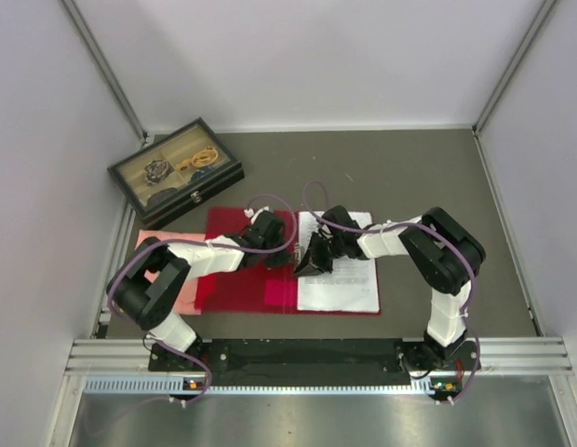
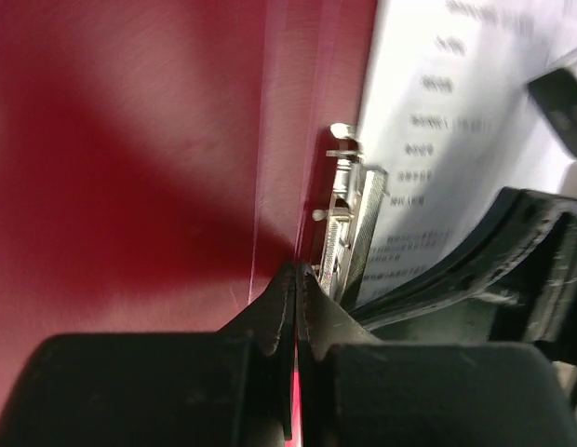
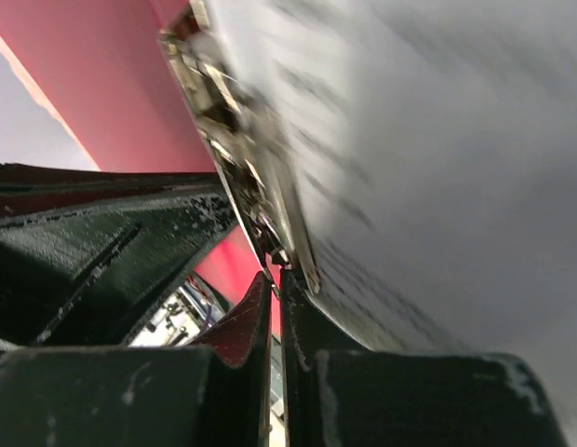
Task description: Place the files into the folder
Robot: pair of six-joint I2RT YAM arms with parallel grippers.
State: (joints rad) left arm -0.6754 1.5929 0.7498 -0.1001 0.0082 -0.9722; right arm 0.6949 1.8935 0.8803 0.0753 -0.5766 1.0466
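The red folder [image 1: 242, 279] lies open on the table, and the files [image 1: 342, 270], white printed sheets, rest on its right half. Both grippers meet at the folder's spine. My left gripper [image 1: 283, 255] is shut, its tips [image 2: 296, 272] on the red inner cover [image 2: 130, 168] just left of the metal clip [image 2: 349, 209], with the files [image 2: 456, 140] beyond. My right gripper [image 1: 307, 264] is shut too, its tips [image 3: 275, 279] touching the lower end of the clip [image 3: 237, 140] at the edge of the files [image 3: 437, 168]. Whether anything is pinched there, I cannot tell.
A black glass-lidded box [image 1: 175, 172] with small trinkets stands at the back left. A salmon-pink cloth [image 1: 166, 272] lies under the folder's left edge. White walls close in the table on three sides. The other arm's black finger [image 2: 512, 251] crosses the sheets.
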